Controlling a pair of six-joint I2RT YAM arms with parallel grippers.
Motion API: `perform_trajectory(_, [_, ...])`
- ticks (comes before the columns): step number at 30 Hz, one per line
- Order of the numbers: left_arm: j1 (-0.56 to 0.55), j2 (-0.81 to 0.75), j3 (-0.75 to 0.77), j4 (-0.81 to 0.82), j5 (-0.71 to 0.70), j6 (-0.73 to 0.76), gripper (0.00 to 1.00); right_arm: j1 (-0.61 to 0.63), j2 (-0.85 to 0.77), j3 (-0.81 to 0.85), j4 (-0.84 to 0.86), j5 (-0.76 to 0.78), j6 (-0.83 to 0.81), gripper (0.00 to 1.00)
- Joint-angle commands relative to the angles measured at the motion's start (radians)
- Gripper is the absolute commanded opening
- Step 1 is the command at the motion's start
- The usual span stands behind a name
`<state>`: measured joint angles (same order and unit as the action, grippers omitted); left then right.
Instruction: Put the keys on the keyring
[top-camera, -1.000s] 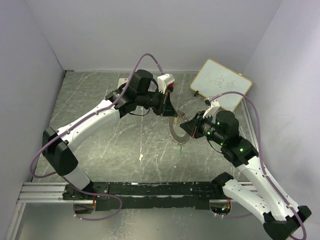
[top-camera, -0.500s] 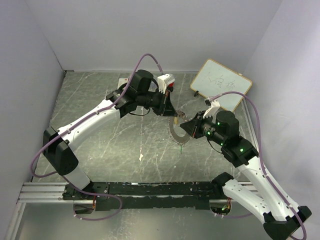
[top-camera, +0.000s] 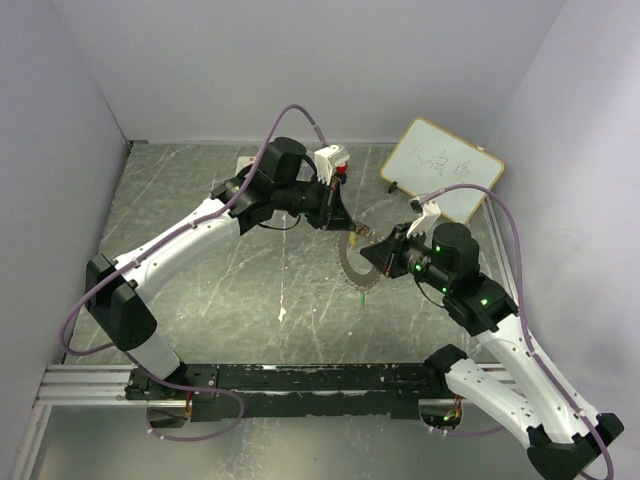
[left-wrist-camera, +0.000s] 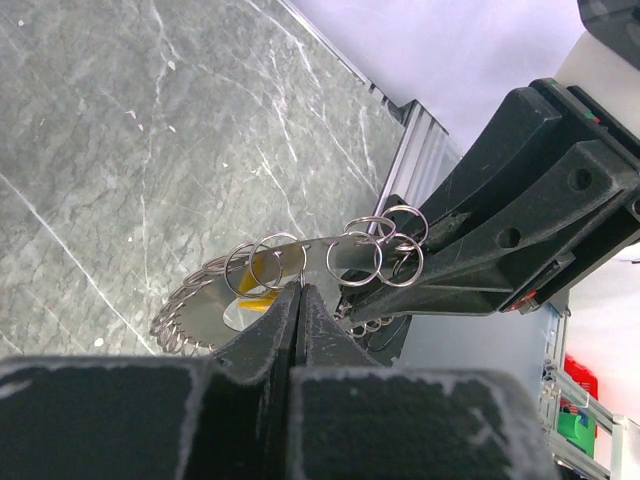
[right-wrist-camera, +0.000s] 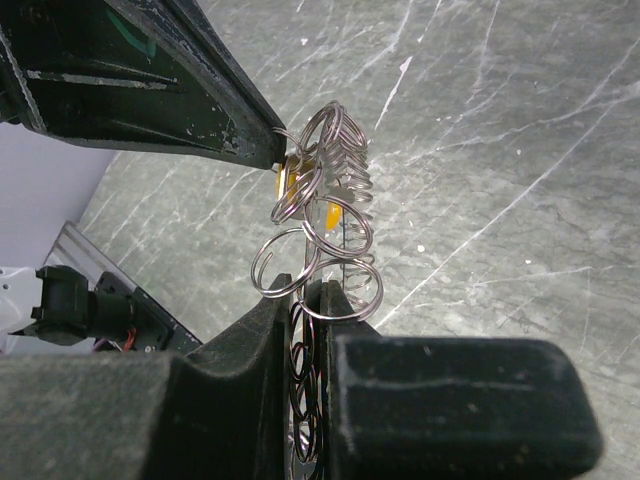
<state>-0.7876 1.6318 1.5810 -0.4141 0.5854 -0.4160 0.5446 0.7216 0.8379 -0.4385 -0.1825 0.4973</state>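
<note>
Top view: a whiteboard (top-camera: 443, 168) is leaning at the far right corner of the marbled table (top-camera: 200, 220), and a red-capped knob (top-camera: 343, 173) is showing just behind the left wrist. Both arms are meeting mid-table and crowding the work. The keyring (top-camera: 350, 270) is being held up on edge between them, its toothed lower arc showing and its top hidden by the claws. The left gripper (top-camera: 349, 232) is coming at it from above-left, the right gripper (top-camera: 366, 252) from the right. A green key (top-camera: 360, 297) is showing just under the ring; whether it is hanging or lying cannot be told.

Left wrist view: the left gripper (left-wrist-camera: 299, 295) is clenched tight, tips at the ring's edge. The keyring (left-wrist-camera: 330, 255) is reading as a thin silvery band fringed with small wire loops. The yellow key (left-wrist-camera: 262, 290) is sitting right at those tips, partly behind a loop. Whether key or loop is being pinched cannot be told. The right gripper (left-wrist-camera: 405, 265) is blocking the band's far end, clamped on it.

Right wrist view: the right gripper (right-wrist-camera: 312, 295) is grasping the keyring (right-wrist-camera: 345, 190), the band running between its fingers. The left gripper (right-wrist-camera: 272, 148) is touching the loops at top, with the yellow key (right-wrist-camera: 292, 190) just beside its tip.
</note>
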Motion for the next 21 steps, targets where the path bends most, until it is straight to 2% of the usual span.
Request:
perform_trajectory(1, [-0.009,0.0,0.034,0.008,-0.003,-0.013,0.07,0.006,-0.022,-0.009,0.017,0.012,-0.005,0.0])
perform_trajectory(21, [-0.008,0.006,0.029,0.007,0.006,-0.017,0.07,0.007,-0.025,-0.008,0.014,0.013,-0.006,0.0])
